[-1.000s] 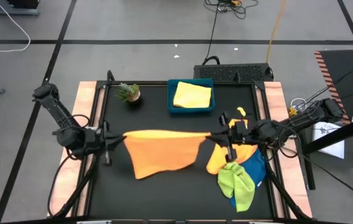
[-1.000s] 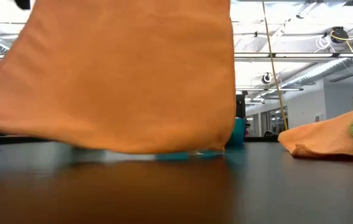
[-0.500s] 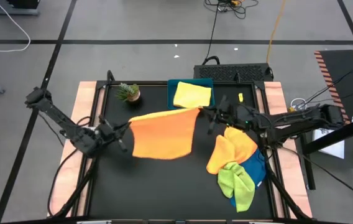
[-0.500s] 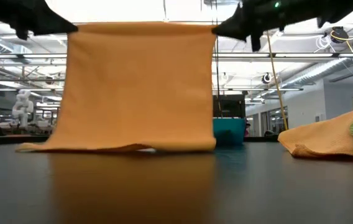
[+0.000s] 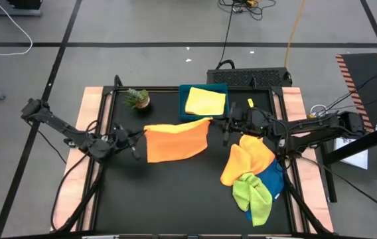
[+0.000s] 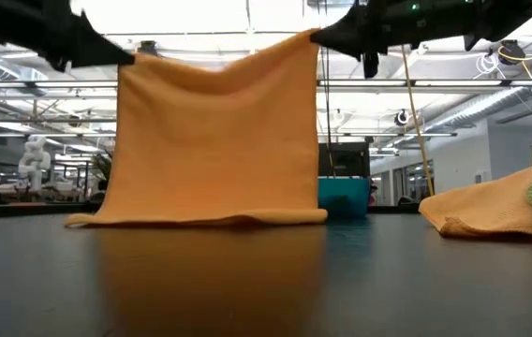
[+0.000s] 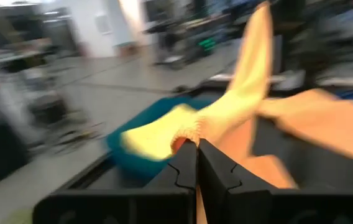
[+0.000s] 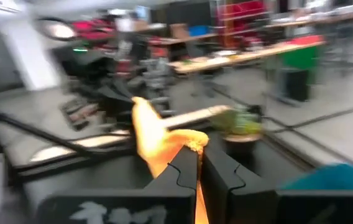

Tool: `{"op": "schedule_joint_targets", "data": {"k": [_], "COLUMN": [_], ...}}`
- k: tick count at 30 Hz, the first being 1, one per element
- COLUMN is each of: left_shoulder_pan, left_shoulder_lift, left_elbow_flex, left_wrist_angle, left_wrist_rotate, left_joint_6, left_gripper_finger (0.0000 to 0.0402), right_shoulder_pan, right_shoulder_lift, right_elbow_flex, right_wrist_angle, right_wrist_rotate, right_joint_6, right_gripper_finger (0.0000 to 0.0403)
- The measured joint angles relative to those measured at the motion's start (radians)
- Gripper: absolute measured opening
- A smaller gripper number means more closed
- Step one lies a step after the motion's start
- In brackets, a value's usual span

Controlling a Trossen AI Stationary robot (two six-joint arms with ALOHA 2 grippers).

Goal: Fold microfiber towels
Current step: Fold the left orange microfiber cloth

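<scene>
Orange towel (image 5: 177, 141) hung mid-bench, lower edge touching bench (image 5: 175, 199); corners clamped by left end effector (image 5: 137, 135) at 9 o'clock and right end effector (image 5: 223, 125) at 3. Beyond: yellow towel (image 5: 206, 101) in blue tray (image 5: 183, 113) at 12, small plant (image 5: 136, 99) at 11, towel heap (image 5: 253, 176) at 4.

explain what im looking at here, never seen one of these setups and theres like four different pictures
It is a robot with two dark arms at a black table, folding cloths. One picture looks straight down, one looks level across the tabletop, and two come from cameras on the wrists. The left gripper and right gripper each pinch a top corner of a soft orange microfiber towel, which hangs between them with its bottom edge on the table. A yellow folded towel sits in a rigid blue tray. A pile of orange, lime green and blue towels lies near the right arm, and a small potted plant stands in the far left corner.
</scene>
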Motion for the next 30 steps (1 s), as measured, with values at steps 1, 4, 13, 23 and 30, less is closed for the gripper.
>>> {"op": "schedule_joint_targets", "data": {"k": [1,4,13,23,30], "left_shoulder_pan": [-0.004,-0.026,-0.134,-0.206,-0.156], "left_shoulder_lift": [0.000,0.000,0.000,0.000,0.000], "left_elbow_flex": [0.000,0.000,0.000,0.000,0.000], "left_wrist_angle": [0.039,0.165,0.400,0.462,0.124], "left_wrist_rotate": [0.053,0.248,0.750,0.404,0.229], "left_joint_6": [0.009,0.055,0.066,0.066,-0.083], "left_gripper_finger": [0.0004,0.0006,0.0007,0.0004,0.0009], "right_shoulder_pan": [0.008,0.041,0.238,0.325,0.242], "right_shoulder_lift": [-0.002,-0.006,-0.005,-0.005,-0.005], "right_elbow_flex": [0.000,0.000,0.000,0.000,0.000], "right_wrist_angle": [0.019,0.121,0.361,0.398,0.112], "right_wrist_rotate": [-0.050,-0.215,-0.462,-0.380,-0.149], "right_joint_6": [0.017,0.093,0.246,0.245,0.218], "right_gripper_finger": [0.0000,0.0000,0.0000,0.0000,0.0000]}}
